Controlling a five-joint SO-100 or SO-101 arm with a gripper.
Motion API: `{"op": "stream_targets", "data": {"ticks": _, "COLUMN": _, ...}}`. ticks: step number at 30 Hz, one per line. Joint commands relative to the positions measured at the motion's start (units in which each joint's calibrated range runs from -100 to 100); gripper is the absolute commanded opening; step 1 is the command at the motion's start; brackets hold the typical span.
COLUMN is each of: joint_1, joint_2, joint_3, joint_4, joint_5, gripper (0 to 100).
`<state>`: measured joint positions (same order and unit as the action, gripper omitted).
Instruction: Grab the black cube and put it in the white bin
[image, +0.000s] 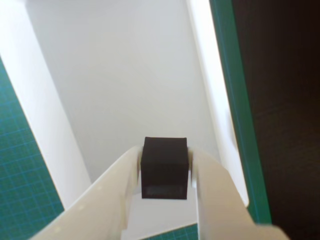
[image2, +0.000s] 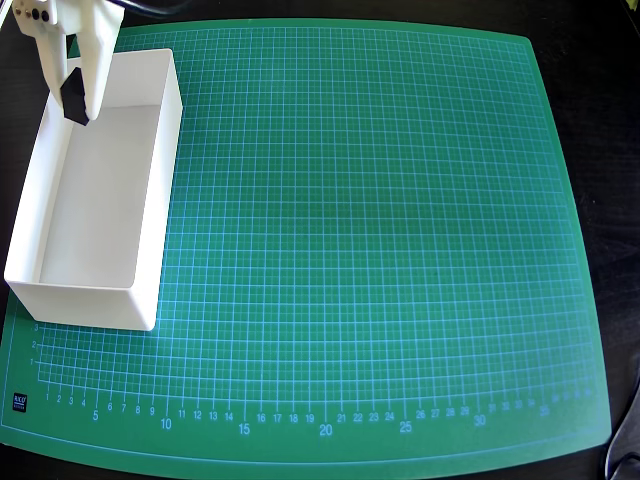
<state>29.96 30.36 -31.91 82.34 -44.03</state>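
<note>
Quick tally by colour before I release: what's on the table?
Black: 1, the cube, held in the gripper over the bin
White: 1, the bin
Green: 1, the mat
Total: 3

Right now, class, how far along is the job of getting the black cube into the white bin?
Done: the cube is picked up, pinched between the fingers of the hand. In hand: the overhead view shows the hand holding the cube over the bin's far end, and the wrist view shows the bin's bare floor below it. Left: opening the fingers to drop the cube in.
</note>
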Motion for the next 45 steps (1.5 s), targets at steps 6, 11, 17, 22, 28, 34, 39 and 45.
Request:
{"op": "stream_targets", "data": {"ticks": 6, "joint_1": 0.4, "joint_2": -0.5, "joint_3": -2.5, "joint_4": -0.7, "joint_5": 0.5, "gripper": 1}}
{"op": "stream_targets", "data": {"ticks": 11, "joint_1": 0.4, "joint_2": -0.4, "joint_3": -2.5, "joint_4": -0.8, "joint_5": 0.5, "gripper": 1}}
{"op": "stream_targets", "data": {"ticks": 17, "joint_1": 0.4, "joint_2": -0.4, "joint_3": -2.5, "joint_4": -0.9, "joint_5": 0.5, "gripper": 4}}
{"op": "stream_targets", "data": {"ticks": 22, "joint_1": 0.4, "joint_2": -0.4, "joint_3": -2.5, "joint_4": -0.9, "joint_5": 0.5, "gripper": 12}}
{"op": "stream_targets", "data": {"ticks": 28, "joint_1": 0.4, "joint_2": -0.5, "joint_3": -2.5, "joint_4": -0.9, "joint_5": 0.5, "gripper": 18}}
{"op": "stream_targets", "data": {"ticks": 34, "joint_1": 0.2, "joint_2": -0.6, "joint_3": -2.5, "joint_4": -0.9, "joint_5": 0.5, "gripper": 18}}
{"op": "stream_targets", "data": {"ticks": 39, "joint_1": -0.1, "joint_2": -1.5, "joint_3": -2.5, "joint_4": -0.8, "joint_5": 0.5, "gripper": 18}}
{"op": "stream_targets", "data": {"ticks": 45, "joint_1": -1.1, "joint_2": -5.5, "joint_3": -2.5, "joint_4": 0.2, "joint_5": 0.5, "gripper": 18}}
